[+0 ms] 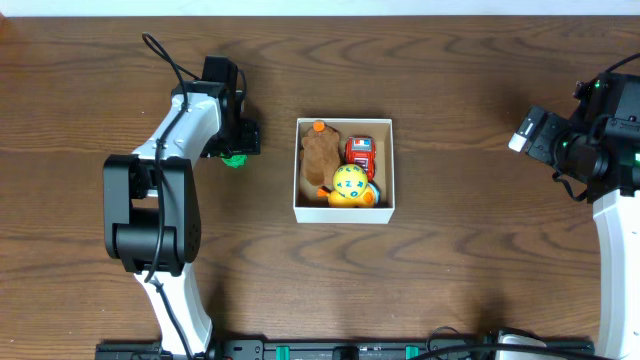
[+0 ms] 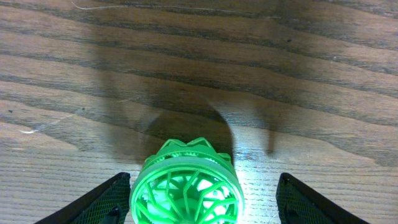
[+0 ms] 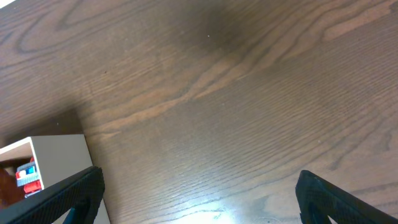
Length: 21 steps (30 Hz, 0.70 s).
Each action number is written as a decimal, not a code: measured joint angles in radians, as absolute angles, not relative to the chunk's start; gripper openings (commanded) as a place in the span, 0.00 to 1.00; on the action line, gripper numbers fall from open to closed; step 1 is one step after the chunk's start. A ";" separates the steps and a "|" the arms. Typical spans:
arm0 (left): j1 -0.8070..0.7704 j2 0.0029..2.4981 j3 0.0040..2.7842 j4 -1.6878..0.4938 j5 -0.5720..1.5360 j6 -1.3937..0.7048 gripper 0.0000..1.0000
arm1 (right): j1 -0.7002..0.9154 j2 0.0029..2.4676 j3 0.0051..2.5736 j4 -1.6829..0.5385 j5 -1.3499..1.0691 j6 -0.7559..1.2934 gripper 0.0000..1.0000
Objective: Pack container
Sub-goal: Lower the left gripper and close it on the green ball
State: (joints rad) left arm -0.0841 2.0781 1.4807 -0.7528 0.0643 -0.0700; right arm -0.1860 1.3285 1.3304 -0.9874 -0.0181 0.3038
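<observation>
The container [image 1: 386,207] is a square white box in the middle of the table. In it lie a brown plush toy [image 1: 321,152], a red toy car [image 1: 361,153] and a yellow ball with blue marks [image 1: 350,181]. Its corner shows in the right wrist view [image 3: 56,155]. My left gripper [image 1: 238,152] is open around a green lattice wheel toy [image 2: 186,190] on the table, left of the box; the toy sits between the fingers, close to the left one. My right gripper [image 3: 196,199] is open and empty above bare table, far right of the box.
The table's far edge runs along the top of the overhead view. The left arm [image 1: 160,190] stretches from the front edge up to the toy. The right arm [image 1: 610,150] stands at the right edge.
</observation>
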 measured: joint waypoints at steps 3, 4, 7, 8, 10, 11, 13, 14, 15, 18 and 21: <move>-0.084 2.078 1.472 -0.746 0.065 -0.070 0.75 | -0.186 1.328 1.330 -0.987 -0.018 0.304 0.99; -0.084 2.078 1.465 -0.741 0.065 -0.070 0.75 | -0.186 1.328 1.330 -0.987 -0.018 0.304 0.99; -0.084 2.078 1.448 -0.738 0.065 -0.070 0.75 | -0.186 1.328 1.330 -0.987 -0.018 0.304 0.99; -0.084 2.078 1.446 -0.738 0.065 -0.070 0.75 | -0.186 1.328 1.330 -0.987 -0.018 0.304 0.99; -0.084 2.078 1.446 -0.737 0.065 -0.070 0.74 | -0.186 1.328 1.330 -0.987 -0.018 0.304 0.99; -0.084 2.078 1.446 -0.736 0.065 -0.070 0.74 | -0.186 1.328 1.330 -0.987 -0.018 0.304 0.99; -0.084 2.078 1.443 -0.731 0.065 -0.070 0.74 | -0.186 1.328 1.330 -0.987 -0.018 0.304 0.99; -0.084 2.078 1.437 -0.729 0.065 -0.070 0.74 | -0.186 1.328 1.330 -0.987 -0.018 0.304 0.99; -0.084 2.078 1.432 -0.728 0.065 -0.070 0.70 | -0.186 1.328 1.330 -0.987 -0.018 0.304 0.99; -0.084 2.079 1.422 -0.729 0.065 -0.057 0.61 | -0.186 1.328 1.330 -0.987 -0.018 0.304 0.99; -0.084 2.079 1.422 -0.730 0.065 -0.051 0.61 | -0.186 1.328 1.330 -0.988 -0.018 0.304 0.99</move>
State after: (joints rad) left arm -0.0841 2.0789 1.4216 -0.7300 0.0647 -0.0513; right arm -0.1860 1.3285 1.3304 -0.9878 -0.0181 0.3038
